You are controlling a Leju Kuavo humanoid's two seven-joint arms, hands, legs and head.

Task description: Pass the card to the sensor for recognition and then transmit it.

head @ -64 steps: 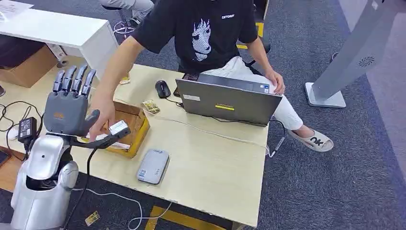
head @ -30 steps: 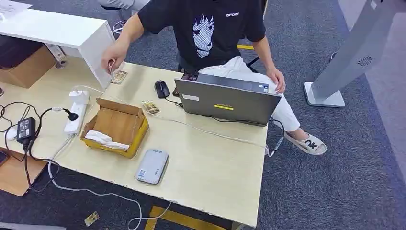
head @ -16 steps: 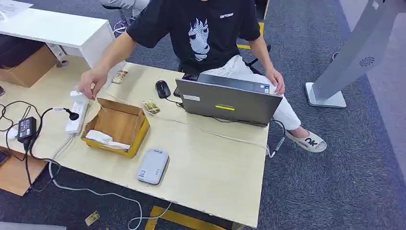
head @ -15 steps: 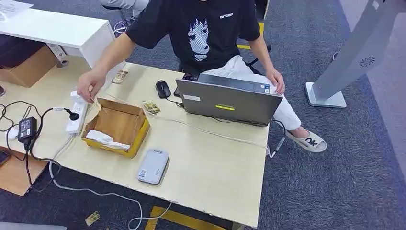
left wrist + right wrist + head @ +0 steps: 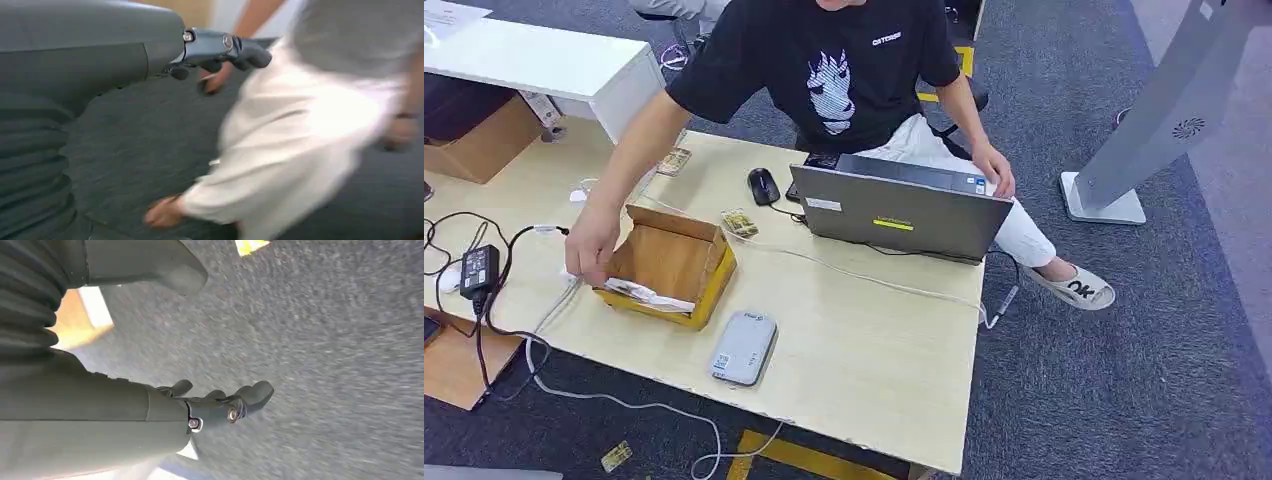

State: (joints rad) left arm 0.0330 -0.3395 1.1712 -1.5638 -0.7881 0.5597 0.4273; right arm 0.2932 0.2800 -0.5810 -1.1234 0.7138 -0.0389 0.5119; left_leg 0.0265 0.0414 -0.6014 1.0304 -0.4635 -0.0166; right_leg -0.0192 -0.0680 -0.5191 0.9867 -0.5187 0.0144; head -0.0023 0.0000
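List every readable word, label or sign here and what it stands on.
"OK": on the person's white slipper.
White chest lettering on the black T-shirt: too blurred to read.
Yellow sticker on the grey laptop lid: too small.
Label on the grey card reader: too small.

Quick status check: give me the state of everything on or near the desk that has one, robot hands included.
Cardboard box: open, flaps up, white wrapping inside.
Laptop: lid open.
Card reader: flat on the table, nothing on it.
Person's hand: at the box's left edge.
Left hand: fingers curled, holding nothing.
Right hand: fingers loosely curled, holding nothing.
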